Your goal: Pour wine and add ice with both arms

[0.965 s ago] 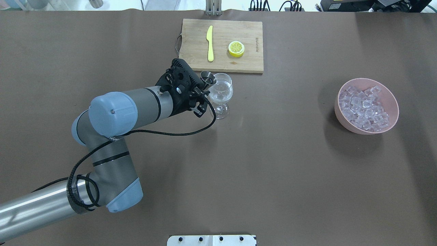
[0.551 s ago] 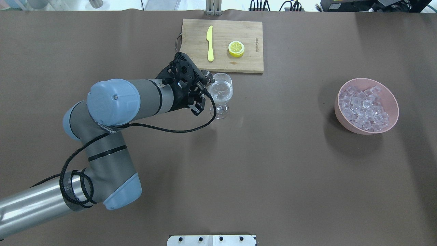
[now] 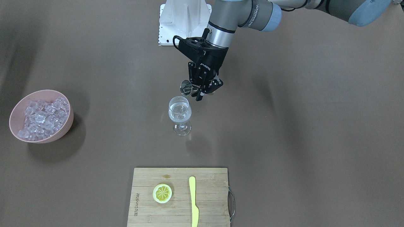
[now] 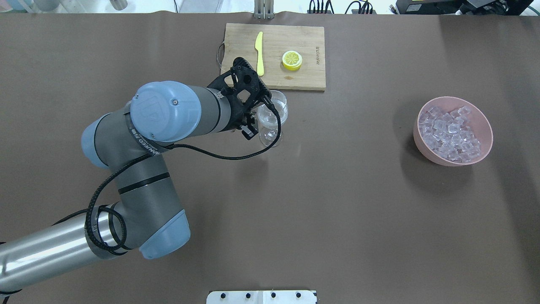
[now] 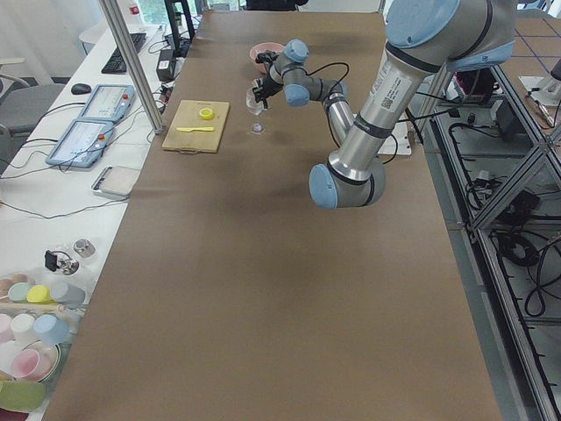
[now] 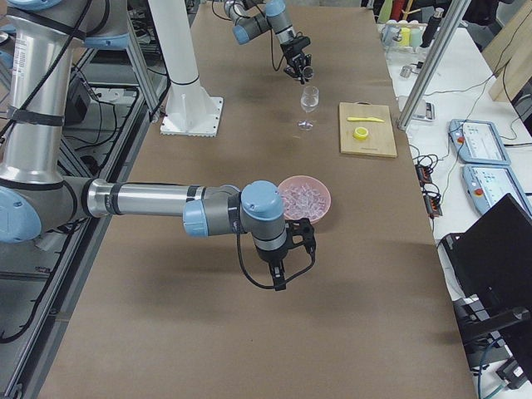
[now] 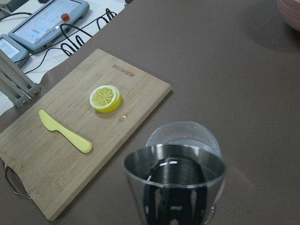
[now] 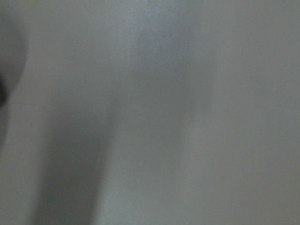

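Observation:
My left gripper [image 3: 202, 90] is shut on a small steel jigger [image 3: 186, 87], held tilted just above the rim of a stemmed glass [image 3: 180, 114] on the robot's side. The left wrist view shows the jigger's mouth [image 7: 174, 174] close up, with the glass [image 7: 183, 137] behind it. Clear wine [image 3: 179, 116] fills the lower part of the glass bowl. Ice cubes [image 4: 450, 131] are heaped in a pink bowl [image 4: 484, 126] at the right. My right gripper [image 6: 281, 273] hangs near that bowl, seen only from the side, and is open.
A wooden cutting board [image 4: 303, 71] lies beyond the glass, with a yellow knife [image 4: 259, 54] and a lemon half [image 4: 292, 60] on it. The white base bracket [image 4: 261, 297] sits at the near table edge. The right wrist view shows only blurred table surface.
The left wrist has rolled and the gripper has stayed almost in place by the glass. The jigger, seen tipped over the glass rim before, is now hidden under the wrist from overhead.

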You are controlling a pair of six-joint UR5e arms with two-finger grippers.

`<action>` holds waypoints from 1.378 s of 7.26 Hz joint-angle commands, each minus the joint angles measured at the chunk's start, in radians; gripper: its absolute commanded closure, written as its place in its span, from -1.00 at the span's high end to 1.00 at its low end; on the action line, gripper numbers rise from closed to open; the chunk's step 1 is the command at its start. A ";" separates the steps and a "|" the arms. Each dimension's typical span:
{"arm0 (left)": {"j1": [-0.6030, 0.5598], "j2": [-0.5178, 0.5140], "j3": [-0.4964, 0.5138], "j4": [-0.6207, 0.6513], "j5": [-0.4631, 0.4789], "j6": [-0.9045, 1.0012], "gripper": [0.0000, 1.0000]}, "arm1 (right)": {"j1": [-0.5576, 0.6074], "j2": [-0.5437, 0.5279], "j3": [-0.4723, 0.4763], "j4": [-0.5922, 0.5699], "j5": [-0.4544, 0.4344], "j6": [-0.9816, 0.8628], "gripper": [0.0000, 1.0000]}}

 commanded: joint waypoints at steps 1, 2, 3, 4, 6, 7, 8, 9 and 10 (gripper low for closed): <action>-0.001 -0.035 0.004 0.089 0.002 0.010 -1.00 | 0.000 0.000 -0.001 0.000 0.000 -0.001 1.00; -0.001 -0.038 0.014 0.089 0.002 0.015 -1.00 | 0.000 0.000 -0.002 0.000 0.000 -0.001 1.00; -0.006 -0.038 0.018 0.090 0.000 0.022 -1.00 | 0.000 0.001 -0.004 0.000 0.000 -0.003 1.00; -0.006 -0.041 0.026 0.090 0.000 0.023 -1.00 | 0.000 0.000 -0.004 0.000 0.000 -0.001 1.00; -0.006 -0.057 0.047 0.090 0.000 0.023 -1.00 | 0.000 0.000 -0.005 0.000 0.000 -0.001 1.00; -0.006 -0.057 0.053 0.090 0.002 0.027 -1.00 | 0.000 0.000 -0.005 0.000 0.000 -0.003 1.00; -0.006 -0.057 0.064 0.090 0.002 0.029 -1.00 | 0.000 0.000 -0.005 0.000 0.000 -0.003 1.00; -0.006 -0.057 0.066 0.092 0.002 0.036 -1.00 | 0.000 0.000 -0.005 0.000 0.000 -0.003 1.00; -0.007 -0.061 0.064 0.116 0.002 0.059 -1.00 | 0.000 0.000 -0.005 0.000 0.000 -0.001 1.00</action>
